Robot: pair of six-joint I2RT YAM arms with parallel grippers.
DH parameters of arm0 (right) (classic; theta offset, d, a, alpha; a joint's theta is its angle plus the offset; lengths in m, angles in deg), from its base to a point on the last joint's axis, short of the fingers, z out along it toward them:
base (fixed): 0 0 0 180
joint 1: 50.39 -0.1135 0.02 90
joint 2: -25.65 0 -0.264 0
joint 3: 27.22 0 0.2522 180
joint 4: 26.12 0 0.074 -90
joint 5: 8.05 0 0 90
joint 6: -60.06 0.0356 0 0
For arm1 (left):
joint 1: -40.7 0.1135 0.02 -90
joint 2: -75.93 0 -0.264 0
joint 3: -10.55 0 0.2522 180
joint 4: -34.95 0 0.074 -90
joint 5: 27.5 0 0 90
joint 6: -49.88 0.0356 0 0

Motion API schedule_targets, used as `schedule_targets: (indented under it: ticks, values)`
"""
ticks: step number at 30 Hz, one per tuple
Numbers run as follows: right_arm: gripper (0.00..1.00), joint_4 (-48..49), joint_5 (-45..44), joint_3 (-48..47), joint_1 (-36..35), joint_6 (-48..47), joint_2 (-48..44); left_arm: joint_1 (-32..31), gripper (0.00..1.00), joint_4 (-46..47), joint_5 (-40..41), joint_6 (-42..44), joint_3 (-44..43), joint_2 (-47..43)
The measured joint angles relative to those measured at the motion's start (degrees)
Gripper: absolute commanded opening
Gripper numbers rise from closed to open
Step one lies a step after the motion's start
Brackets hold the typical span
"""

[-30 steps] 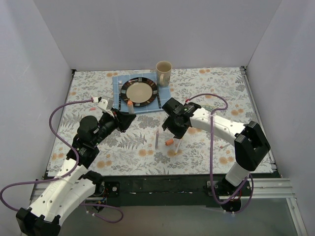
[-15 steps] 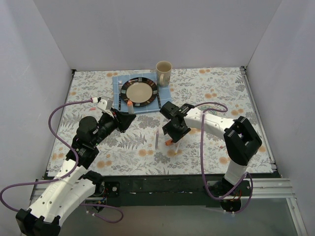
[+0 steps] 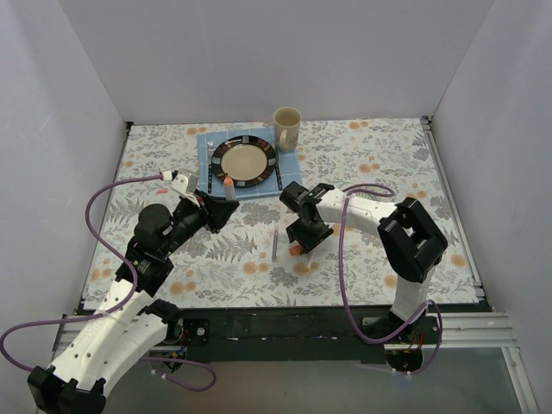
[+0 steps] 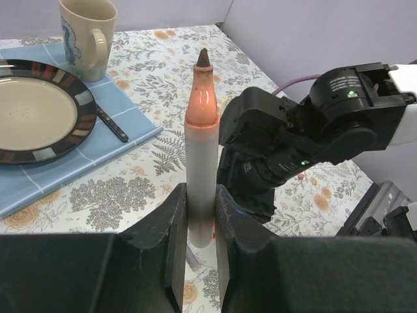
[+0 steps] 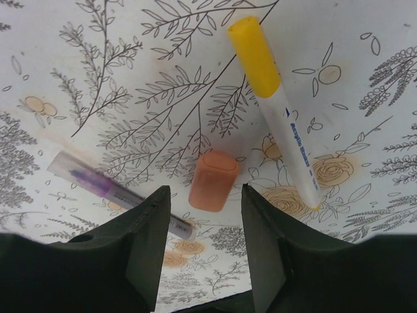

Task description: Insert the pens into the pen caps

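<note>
Left pincer (image 4: 201, 218) is clamping the lower barrel of the orange pen (image 4: 201, 147), holding it upright with the dark tip pointing up. Judgement: this is presenting the tip so a cap can be pushed on from above.

Right pincer (image 5: 203, 199) is hovering low over the bench (image 5: 98, 59) with its fingers apart. It is straddling the orange cap (image 5: 214, 181), which is lying on its side between them, ungripped.

A purple pen (image 5: 120, 190) is lying just beside the cap on one side and a yellow-capped pen (image 5: 280, 117) on the other, both outside the fingers.

Judgement: the straddle is setting up a pickup of the matching cap; closing is not yet done.
</note>
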Motion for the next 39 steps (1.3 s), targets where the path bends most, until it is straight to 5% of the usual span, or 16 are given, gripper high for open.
schedule_targets:
  ticks: [7,16,18,19,32,39]
  values:
    - [0.51,0.11,0.17,1.22,0.0,-0.17,2.38,-0.02,0.0,0.02,0.0,0.0,0.0,0.02]
    - [0.34,-0.28,-0.92,1.9,-0.07,-1.75,2.27,0.0,0.0,0.02,0.0,0.0,0.0,0.15]
    - [0.07,0.17,-0.9,2.16,-0.07,-2.62,2.14,0.0,0.0,0.02,0.0,0.0,0.0,0.15]
    - [0.01,0.33,-0.92,2.29,-0.07,-3.23,2.03,0.0,0.0,0.02,0.0,0.02,0.0,0.17]
    - [0.01,6.38,-13.51,0.59,0.0,-26.23,-0.98,-0.02,0.0,0.37,-0.92,0.02,0.0,1.46]
    - [0.01,24.09,-11.82,6.49,0.02,-45.51,-21.38,-0.13,0.0,1.25,-5.51,-0.2,0.0,6.25]
